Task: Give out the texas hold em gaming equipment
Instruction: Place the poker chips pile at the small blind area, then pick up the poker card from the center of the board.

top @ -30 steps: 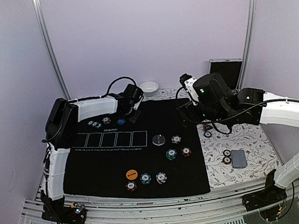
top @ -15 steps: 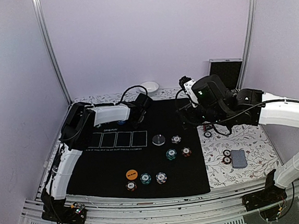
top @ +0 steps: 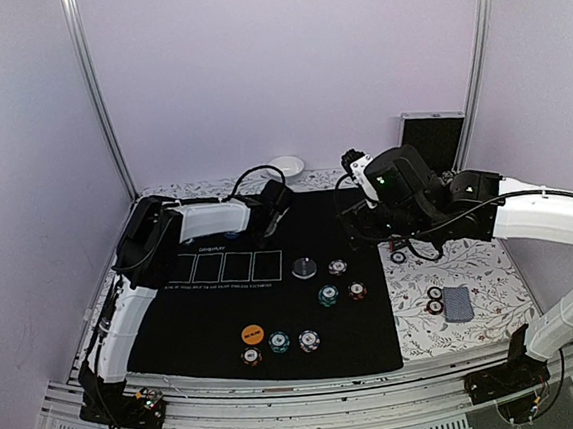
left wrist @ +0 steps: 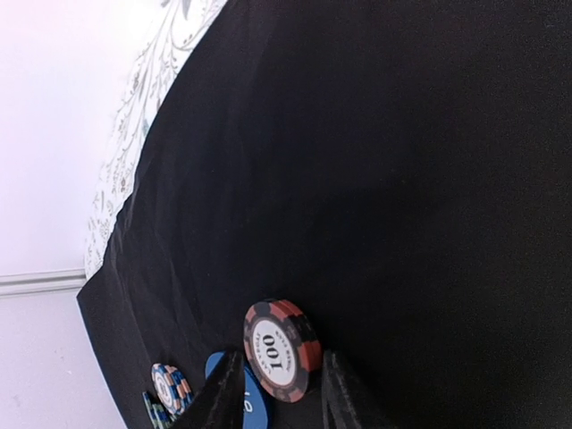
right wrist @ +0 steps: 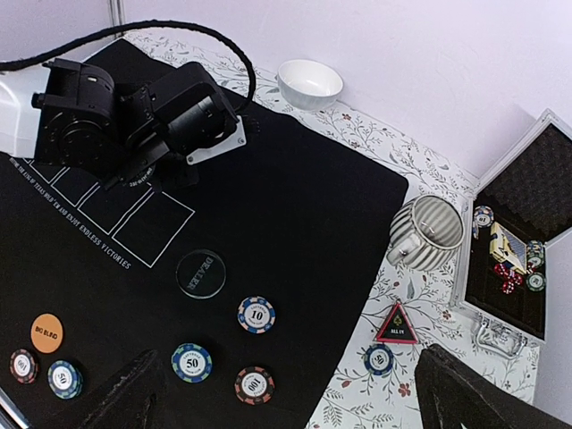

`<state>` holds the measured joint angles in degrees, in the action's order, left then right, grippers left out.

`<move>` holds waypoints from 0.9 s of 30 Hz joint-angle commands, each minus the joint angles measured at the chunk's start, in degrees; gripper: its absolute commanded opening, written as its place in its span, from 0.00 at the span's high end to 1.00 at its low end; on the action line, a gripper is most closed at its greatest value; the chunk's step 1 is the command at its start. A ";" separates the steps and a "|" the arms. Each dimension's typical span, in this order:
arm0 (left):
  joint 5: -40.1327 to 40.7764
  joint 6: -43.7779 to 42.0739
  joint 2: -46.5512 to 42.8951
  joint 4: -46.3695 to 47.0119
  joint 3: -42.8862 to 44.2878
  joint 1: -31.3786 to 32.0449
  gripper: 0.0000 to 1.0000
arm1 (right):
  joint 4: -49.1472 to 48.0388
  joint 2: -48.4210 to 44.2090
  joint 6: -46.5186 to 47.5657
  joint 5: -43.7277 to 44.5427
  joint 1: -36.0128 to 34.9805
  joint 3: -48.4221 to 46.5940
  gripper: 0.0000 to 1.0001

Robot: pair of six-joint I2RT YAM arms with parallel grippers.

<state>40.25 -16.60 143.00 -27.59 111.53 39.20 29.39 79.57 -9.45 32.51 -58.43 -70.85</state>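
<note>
My left gripper (top: 264, 216) is low over the back of the black mat (top: 378, 347). In the left wrist view its fingers (left wrist: 223, 393) are opening around a red-and-black 100 chip stack (left wrist: 281, 350). A blue disc (left wrist: 250, 402) and striped chips (left wrist: 170, 389) lie beside it. My right gripper (right wrist: 304, 402) hangs open and empty high over the mat's right edge. Below it lie a 10 chip (right wrist: 256, 315), a 50 chip (right wrist: 191, 362), a 100 chip (right wrist: 255, 385), a clear dealer button (right wrist: 200, 273) and the red triangular marker (right wrist: 397, 325). The card deck (top: 458, 303) lies on the floral cloth.
An orange disc (top: 253, 333) and three chips sit near the mat's front edge. A ribbed mug (right wrist: 429, 234), a white bowl (right wrist: 309, 82) and an open case (right wrist: 514, 237) holding chips and cards stand at the back right. Two chips (top: 435, 300) lie beside the deck.
One second ago my left gripper was already over the mat's back middle; it has come down lower since. My right arm has barely moved.
</note>
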 commanded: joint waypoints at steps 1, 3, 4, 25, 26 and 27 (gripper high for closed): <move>-9.89 2.32 -1.56 -5.95 0.20 1.32 0.66 | 1.18 0.02 -0.12 0.99 0.22 -1.78 0.01; -11.88 2.89 -3.21 -6.65 0.74 1.32 0.64 | 1.88 -0.20 -0.72 0.34 1.18 -1.86 0.01; -12.86 3.22 -4.23 -6.68 0.79 1.27 0.63 | 2.66 -0.32 -1.71 -0.48 2.07 -1.98 0.01; -45.61 18.81 -41.08 -10.20 -14.60 -3.72 0.09 | 26.71 -4.17 -27.13 -18.97 26.63 11.78 0.01; -49.33 20.23 -43.16 -8.22 -16.68 -4.45 0.08 | 26.10 -5.00 -27.38 -19.88 27.41 13.20 0.01; -52.17 21.84 -44.89 -6.02 -18.61 -5.29 0.08 | 25.44 -5.82 -27.79 -20.94 28.28 14.60 0.01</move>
<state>2.90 -1.61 105.06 -39.44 99.07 36.69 52.73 77.62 -32.67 15.05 -32.62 -60.25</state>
